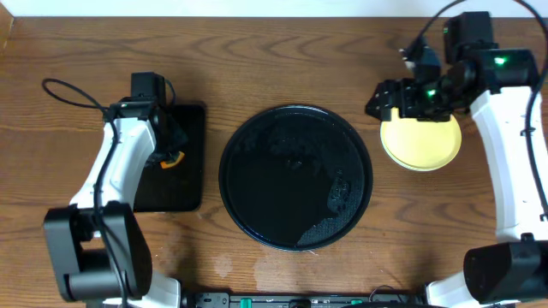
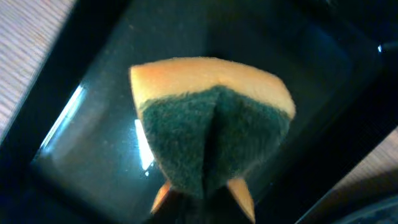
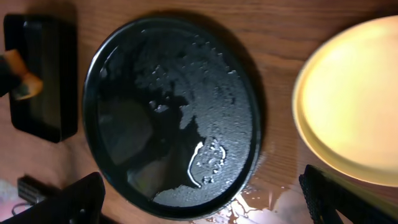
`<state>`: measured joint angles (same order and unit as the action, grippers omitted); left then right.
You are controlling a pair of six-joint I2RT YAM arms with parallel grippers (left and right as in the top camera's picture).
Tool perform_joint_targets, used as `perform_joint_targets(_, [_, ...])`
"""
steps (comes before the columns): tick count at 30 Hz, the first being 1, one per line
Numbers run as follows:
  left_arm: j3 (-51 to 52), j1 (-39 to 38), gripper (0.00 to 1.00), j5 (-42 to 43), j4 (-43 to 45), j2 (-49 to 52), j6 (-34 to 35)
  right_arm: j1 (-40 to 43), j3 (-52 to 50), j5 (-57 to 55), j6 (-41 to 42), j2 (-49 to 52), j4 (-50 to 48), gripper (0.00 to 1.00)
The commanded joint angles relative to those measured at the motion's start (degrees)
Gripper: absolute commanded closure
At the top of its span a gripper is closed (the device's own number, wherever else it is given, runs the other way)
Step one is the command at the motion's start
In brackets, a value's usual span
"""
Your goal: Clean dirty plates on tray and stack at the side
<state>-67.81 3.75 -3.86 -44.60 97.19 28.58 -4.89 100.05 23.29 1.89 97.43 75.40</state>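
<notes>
The round black tray [image 1: 295,177] lies mid-table, wet and with no plate on it; it also shows in the right wrist view [image 3: 171,112]. A pale yellow plate [image 1: 421,144] rests on the wooden tabletop [image 1: 282,60] to the tray's right and shows in the right wrist view [image 3: 351,99]. No mint-blue plate is visible. My right gripper [image 1: 385,98] hovers at the yellow plate's far-left edge, wide open and empty [image 3: 202,205]. My left gripper [image 1: 169,152] is shut on a yellow-and-green sponge [image 2: 211,130] over the rectangular tray.
A smaller rectangular black tray [image 1: 184,184] lies left of the round tray, under the sponge [image 2: 81,124]. Water is spilled on the wood at the round tray's near edge [image 3: 261,200]. Cables trail at the far left and far right.
</notes>
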Motion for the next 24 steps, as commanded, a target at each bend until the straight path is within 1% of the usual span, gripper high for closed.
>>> perform_joint_targets(1, [0.26,0.20,0.62,1.31,-0.04,-0.09,-0.50,-2.51,0.66,0.57,-0.22,-0.96,-0.07,0.01])
perform_joint_targets(2, [0.26,0.20,0.47,1.31,-0.04,-0.11,-0.50,-3.34,0.66,0.57,-0.22,-0.98,-0.07,0.01])
perform_joint_targets(3, [0.26,0.22,0.38,1.31,-0.04,-0.11,-0.50,-4.20,0.66,0.57,-0.22,-1.01,-0.11,0.01])
perform_joint_targets(4, [0.26,0.22,0.34,1.31,-0.04,-0.11,-0.52,-4.92,0.66,0.57,-0.20,-1.01,-0.17,0.01])
perform_joint_targets(8, [0.07,0.22,0.34,1.31,-0.07,-0.46,-1.44,-7.63,0.66,0.52,0.85,-1.09,-0.85,0.01])
perform_joint_targets(10, [-0.70,0.22,0.34,1.31,-0.22,-1.05,-3.02,-8.66,0.68,0.52,0.85,-1.42,-1.25,0.01])
perform_joint_targets(13, [-3.37,0.22,0.34,1.33,-2.84,-3.15,-3.48,-9.49,0.68,0.50,0.85,-2.56,-1.22,0.01])
perform_joint_targets(17, [-6.58,0.20,0.34,1.90,-6.80,-8.79,-3.45,-10.12,0.66,0.39,1.07,-6.16,-1.05,0.01])
perform_joint_targets(20, [-7.02,0.20,0.33,1.97,-8.33,-15.06,-3.45,-11.15,0.66,-3.74,1.09,-10.34,1.31,0.01])
perform_joint_targets(21, [-7.02,0.20,0.30,1.97,-8.81,-16.94,-3.48,-11.65,0.57,-6.40,1.09,-11.72,2.69,0.01])
perform_joint_targets(22, [-7.02,0.20,0.25,1.95,-9.25,-18.88,-3.48,-12.44,0.42,-9.62,1.16,-13.49,4.72,0.01])
perform_joint_targets(24, [-7.02,0.20,0.21,1.95,-9.38,-21.88,-3.48,-13.88,-0.22,-13.88,1.38,-16.39,8.04,0.01])
